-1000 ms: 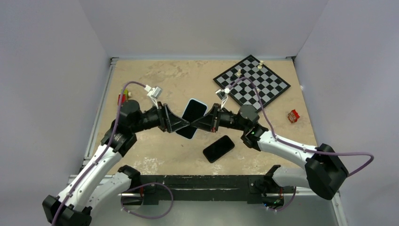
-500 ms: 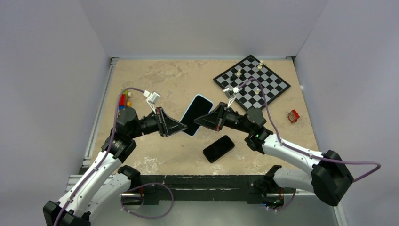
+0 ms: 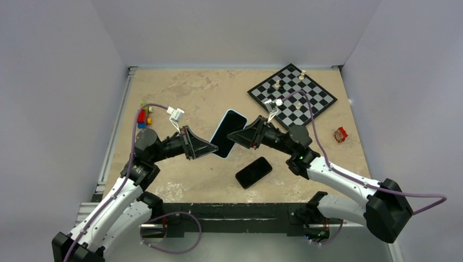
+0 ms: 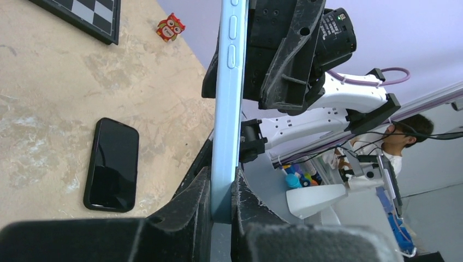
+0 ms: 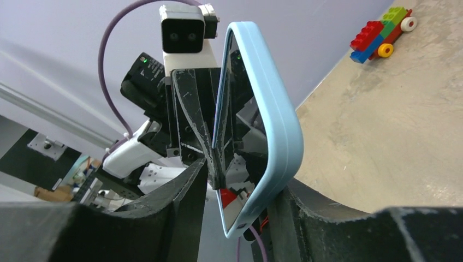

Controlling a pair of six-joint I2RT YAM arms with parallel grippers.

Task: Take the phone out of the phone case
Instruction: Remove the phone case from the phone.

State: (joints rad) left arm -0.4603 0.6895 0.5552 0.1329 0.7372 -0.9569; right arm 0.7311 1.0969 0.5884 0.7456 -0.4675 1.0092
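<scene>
We hold the phone case (image 4: 226, 109) in the air over the middle of the table (image 3: 180, 93), and the phone (image 5: 241, 116) sits inside it, so the task's real step is not yet done. The left gripper (image 3: 209, 149) has its fingers (image 4: 192, 203) clenched on the near short end of the case. The right gripper (image 3: 241, 136) is opening around 1 long side, 1 finger over the screen face and 1 behind the blue back.

The main risk, as we judge it, is that the left grip squeezes the case and the phone together. If we pull apart like this, nothing separates. The case would only flex, or slip from 1 pair of fingers and drop onto the table or the loose black phone (image 3: 254, 172) lying toward the near edge. The smooth, rounded back looks slippery, so a twist could also roll it out of the left fingers. To free the phone, 1 grip should catch only the soft rim and peel it.

Compared with 1 second ago, the case has lifted and its far end has swung toward the far edge. The left gripper has shifted toward the near edge, uncovering the toy bricks (image 3: 143, 115). The right gripper has shifted toward the chessboard (image 3: 292, 95) in the far right corner. The black phone has not moved.
</scene>
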